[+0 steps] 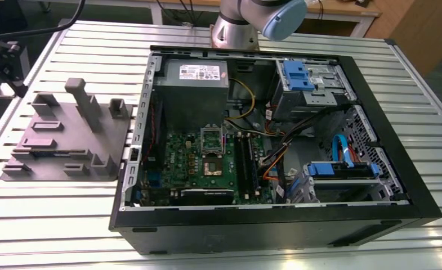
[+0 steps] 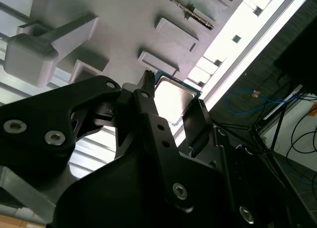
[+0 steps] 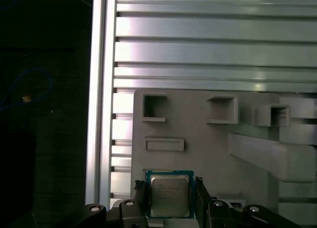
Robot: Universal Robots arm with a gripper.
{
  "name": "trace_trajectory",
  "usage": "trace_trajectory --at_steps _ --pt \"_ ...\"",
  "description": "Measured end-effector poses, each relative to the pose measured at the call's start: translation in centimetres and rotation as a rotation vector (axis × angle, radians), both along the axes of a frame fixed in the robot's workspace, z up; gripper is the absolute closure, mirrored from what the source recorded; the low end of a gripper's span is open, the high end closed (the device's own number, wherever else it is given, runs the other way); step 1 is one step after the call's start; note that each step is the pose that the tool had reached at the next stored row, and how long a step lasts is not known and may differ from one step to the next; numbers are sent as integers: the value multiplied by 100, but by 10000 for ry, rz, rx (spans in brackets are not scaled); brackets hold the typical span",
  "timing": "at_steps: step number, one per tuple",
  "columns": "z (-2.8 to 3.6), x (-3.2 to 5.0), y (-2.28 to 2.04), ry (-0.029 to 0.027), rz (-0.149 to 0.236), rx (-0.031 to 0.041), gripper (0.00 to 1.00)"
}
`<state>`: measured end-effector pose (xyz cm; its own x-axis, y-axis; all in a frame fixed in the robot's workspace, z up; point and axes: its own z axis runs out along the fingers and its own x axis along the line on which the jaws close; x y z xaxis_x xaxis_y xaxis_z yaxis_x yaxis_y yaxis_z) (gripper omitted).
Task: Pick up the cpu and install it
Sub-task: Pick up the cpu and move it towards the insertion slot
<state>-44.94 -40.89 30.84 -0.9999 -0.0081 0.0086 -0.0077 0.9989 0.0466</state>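
The cpu (image 3: 169,192), a small square chip with a silver top and a green rim, sits between my gripper's (image 3: 169,200) two black fingers (image 3: 140,197) in both wrist views. The fingers press against two opposite edges of the cpu (image 2: 174,95), so the gripper (image 2: 174,109) is shut on it. Right behind the chip is the grey holder tray (image 3: 198,139) with its raised pockets. The chip hangs in the air and does not rest on the tray. In the exterior view the green motherboard (image 1: 205,163) lies inside the open computer case (image 1: 266,216), with its socket frame (image 1: 211,151) uncovered.
The grey holder tray (image 1: 63,135) stands on the slatted metal table (image 1: 401,101), at the exterior view's left of the case. A grey power supply (image 1: 194,76), blue drive brackets (image 1: 299,76) and loose cables (image 1: 281,152) crowd the case. The arm's base (image 1: 240,25) rises behind the case.
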Motion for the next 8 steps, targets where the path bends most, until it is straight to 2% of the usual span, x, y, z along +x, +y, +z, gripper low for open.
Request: trace_trajectory --at_steps 8 --pt "19 0 0 0 0 0 53"
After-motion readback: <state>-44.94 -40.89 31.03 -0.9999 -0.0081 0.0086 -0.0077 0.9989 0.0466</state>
